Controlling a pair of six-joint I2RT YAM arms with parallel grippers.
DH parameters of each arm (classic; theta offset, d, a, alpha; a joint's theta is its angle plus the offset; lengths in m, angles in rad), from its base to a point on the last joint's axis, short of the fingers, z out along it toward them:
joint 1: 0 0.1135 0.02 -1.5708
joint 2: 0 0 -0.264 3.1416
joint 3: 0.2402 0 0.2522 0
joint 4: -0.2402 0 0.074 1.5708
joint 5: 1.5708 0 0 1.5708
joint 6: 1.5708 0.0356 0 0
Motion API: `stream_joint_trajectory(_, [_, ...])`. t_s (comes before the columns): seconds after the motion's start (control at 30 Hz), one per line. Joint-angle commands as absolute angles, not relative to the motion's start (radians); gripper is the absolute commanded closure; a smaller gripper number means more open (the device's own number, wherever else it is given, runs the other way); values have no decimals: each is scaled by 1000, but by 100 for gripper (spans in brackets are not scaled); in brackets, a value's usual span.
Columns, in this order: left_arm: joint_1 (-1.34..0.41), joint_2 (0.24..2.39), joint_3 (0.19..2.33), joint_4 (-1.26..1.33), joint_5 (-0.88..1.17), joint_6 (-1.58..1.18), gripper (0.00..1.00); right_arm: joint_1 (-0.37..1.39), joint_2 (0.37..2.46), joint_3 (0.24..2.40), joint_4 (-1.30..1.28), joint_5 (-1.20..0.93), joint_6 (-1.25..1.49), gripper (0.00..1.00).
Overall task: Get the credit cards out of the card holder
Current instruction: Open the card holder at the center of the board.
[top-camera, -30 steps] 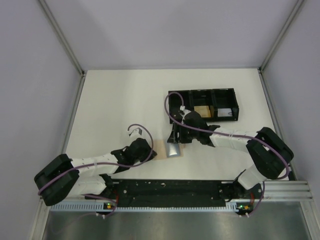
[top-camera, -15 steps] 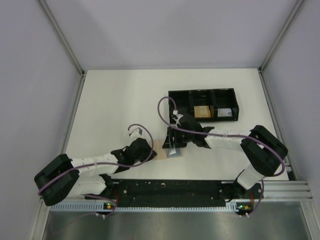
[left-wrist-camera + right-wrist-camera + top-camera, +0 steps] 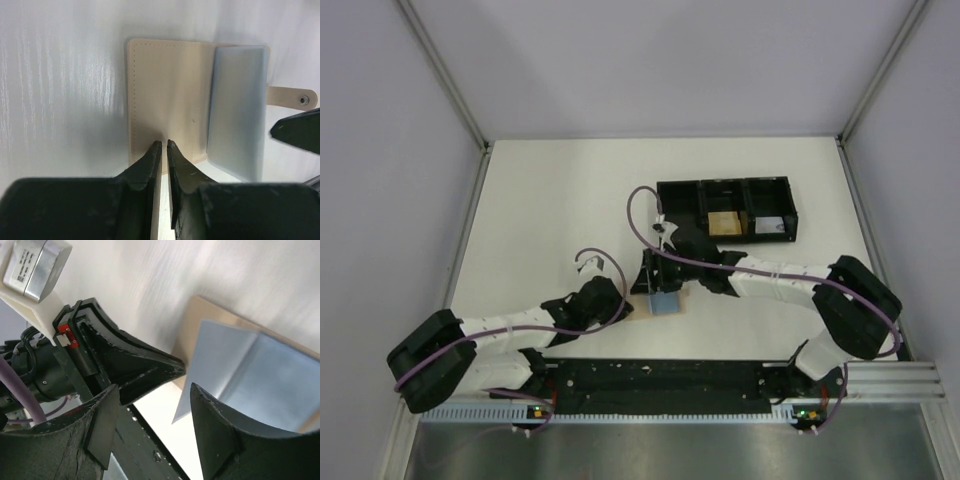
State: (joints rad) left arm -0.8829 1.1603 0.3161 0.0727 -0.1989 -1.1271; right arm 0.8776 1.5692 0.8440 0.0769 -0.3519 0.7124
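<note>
- The card holder (image 3: 170, 95) is shown lying open and flat on the white table (image 3: 550, 200). It is placed near the front edge, between the two grippers, and its place is unchanged from a second ago.
- Compared with a second ago, the right gripper (image 3: 154, 388) is seen shifted leftward over the holder. The surface beneath it, then a grey glare, is now seen as pale blue.
- A tan panel with stitched edges is seen on one half. On the other half lies a pale blue plastic sleeve (image 3: 235, 110), which overhangs the holder's edge. A tan snap strap (image 3: 292, 97) projects beyond it.
- The fingers of the left gripper (image 3: 164, 144) are brought almost together and their tips are pressed onto the tan panel. Nothing is gripped.
- The right gripper's fingers are held well apart about the sleeve's corner. Nothing is gripped.
- A black tray (image 3: 725, 183) is seen farther back, well apart.
</note>
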Motion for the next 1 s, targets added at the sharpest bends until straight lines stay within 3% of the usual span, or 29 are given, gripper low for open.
stream_joint_trajectory(0.0, [-877, 1146, 302, 32, -213, -1115, 86, 821, 1456, 805, 12, -189, 693, 42])
stream_joint_trajectory(0.5, [-877, 1149, 304, 37, -209, -1115, 85, 804, 1531, 799, -101, -77, 667, 41])
stream_joint_trajectory(0.97, [-877, 1157, 305, 41, -202, -1115, 85, 804, 1571, 793, -64, -135, 672, 40])
